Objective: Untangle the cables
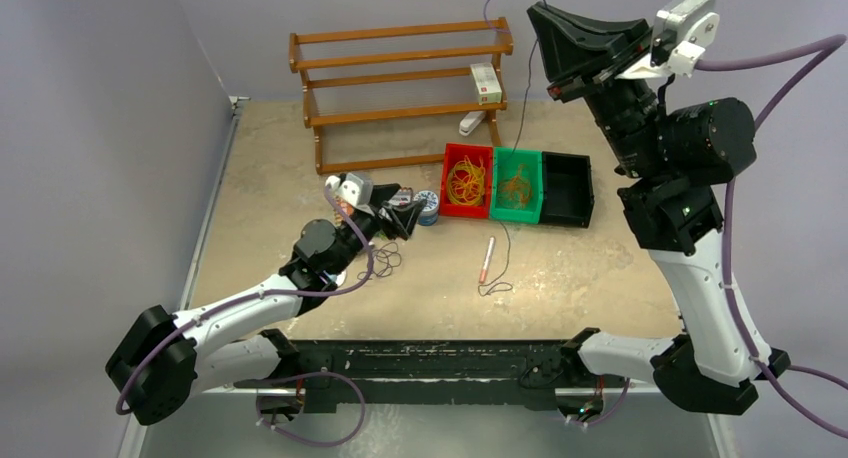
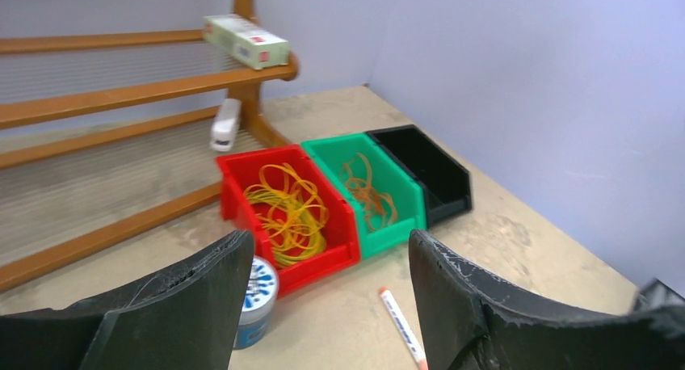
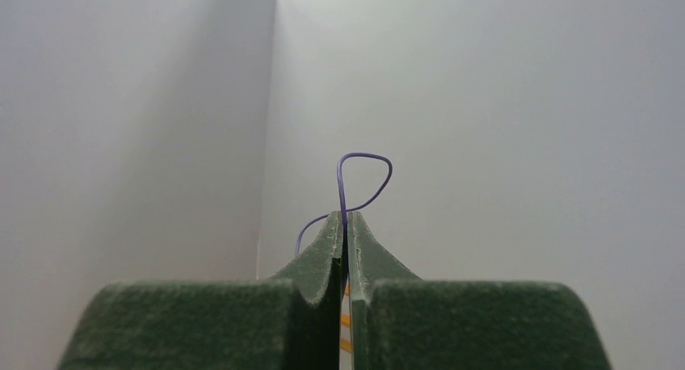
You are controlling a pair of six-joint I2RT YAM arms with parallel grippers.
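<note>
Purple cable [image 3: 365,156] pinched in my raised right gripper [image 3: 346,218].
I see its tail reach the table [image 1: 600,268]; yellow cables [image 2: 287,208] lie in the red bin [image 2: 234,184], orange cables [image 2: 367,194] in the green bin [image 2: 404,216], black bin [image 2: 452,184] alongside. My left gripper [image 2: 329,236] gapes wide.

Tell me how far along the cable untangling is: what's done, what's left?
Done: yellow cables lie in the red bin, orange ones in the green bin. In hand: the right tool is shut on a purple cable, held high. Remaining: a dark tangle on the table by the open left tool; the black bin looks empty.
</note>
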